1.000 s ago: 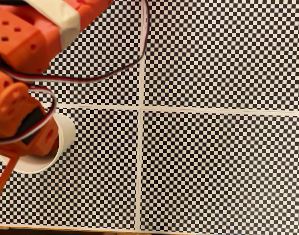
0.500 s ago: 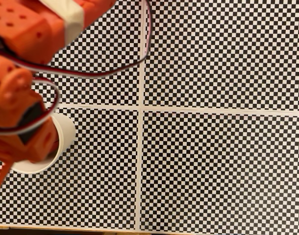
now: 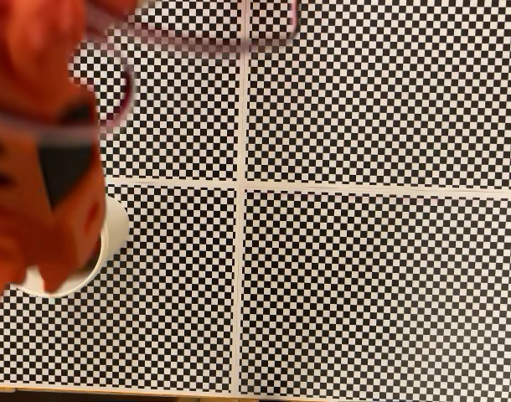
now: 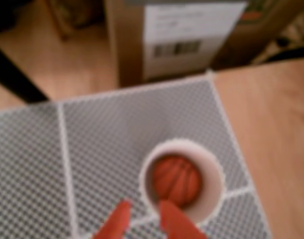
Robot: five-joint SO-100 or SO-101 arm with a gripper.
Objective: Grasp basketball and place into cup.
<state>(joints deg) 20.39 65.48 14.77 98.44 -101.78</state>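
Inside the cream-white cup (image 4: 214, 172) lies the orange basketball (image 4: 176, 180), with its black seams showing in the wrist view. My gripper (image 4: 144, 209) hovers above the cup's near rim. Its two orange fingertips stand apart with nothing between them, so it is open. In the fixed view my blurred orange arm (image 3: 38, 167) covers most of the cup (image 3: 115, 234) at the left, and the ball is hidden there.
The cup stands on a black-and-white checkered mat (image 3: 364, 268) crossed by white lines. Beyond the mat's far edge stands a cardboard box with a label (image 4: 177, 40). Bare wooden tabletop (image 4: 271, 129) lies to the right in the wrist view.
The arm has swung upward and toward the camera over the cup and is now motion-blurred. Its cables have shifted toward the top edge. The cup has stayed put.
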